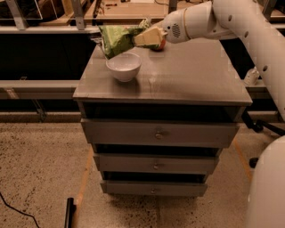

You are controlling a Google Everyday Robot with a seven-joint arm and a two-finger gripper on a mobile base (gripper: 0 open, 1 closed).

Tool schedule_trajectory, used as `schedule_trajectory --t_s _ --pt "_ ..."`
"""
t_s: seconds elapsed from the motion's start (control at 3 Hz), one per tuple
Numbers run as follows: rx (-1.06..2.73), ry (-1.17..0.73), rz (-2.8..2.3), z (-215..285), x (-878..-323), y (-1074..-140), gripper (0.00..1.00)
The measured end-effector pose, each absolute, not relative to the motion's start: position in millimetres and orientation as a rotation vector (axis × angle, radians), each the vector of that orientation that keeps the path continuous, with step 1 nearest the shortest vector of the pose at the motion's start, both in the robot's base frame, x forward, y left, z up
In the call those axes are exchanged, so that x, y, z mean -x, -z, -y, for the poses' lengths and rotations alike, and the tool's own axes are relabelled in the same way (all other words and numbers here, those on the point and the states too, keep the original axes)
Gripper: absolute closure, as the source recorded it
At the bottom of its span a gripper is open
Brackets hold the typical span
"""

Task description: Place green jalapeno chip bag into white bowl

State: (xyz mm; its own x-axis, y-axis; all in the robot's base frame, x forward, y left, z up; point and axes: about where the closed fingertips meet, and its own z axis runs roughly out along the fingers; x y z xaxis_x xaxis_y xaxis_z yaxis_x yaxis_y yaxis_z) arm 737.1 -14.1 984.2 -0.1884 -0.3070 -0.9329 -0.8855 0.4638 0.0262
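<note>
The green jalapeno chip bag (117,39) is crinkled and hangs in the air just above and behind the white bowl (124,67). The bowl stands on the left part of the grey cabinet top (191,75) and holds nothing. My gripper (146,37), with tan fingers, reaches in from the right on the white arm (209,20) and is shut on the bag's right edge. A reddish apple (160,46) shows partly behind the gripper.
The cabinet has three drawers (158,132) below its top. A wooden bench (129,11) and a metal rail (40,84) run behind it. A small white object (251,75) sits at the right. A dark bar (69,213) and a cable (13,209) lie on the floor.
</note>
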Motion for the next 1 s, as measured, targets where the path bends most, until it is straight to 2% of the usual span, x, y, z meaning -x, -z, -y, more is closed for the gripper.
schedule_trajectory --t_s 0.33,1.0 --pt "1.008 -0.793 -1.751 -1.4 -740.0 -969.9 0.82" --pt "1.006 -0.821 -1.756 -18.6 -751.9 -956.5 0.36"
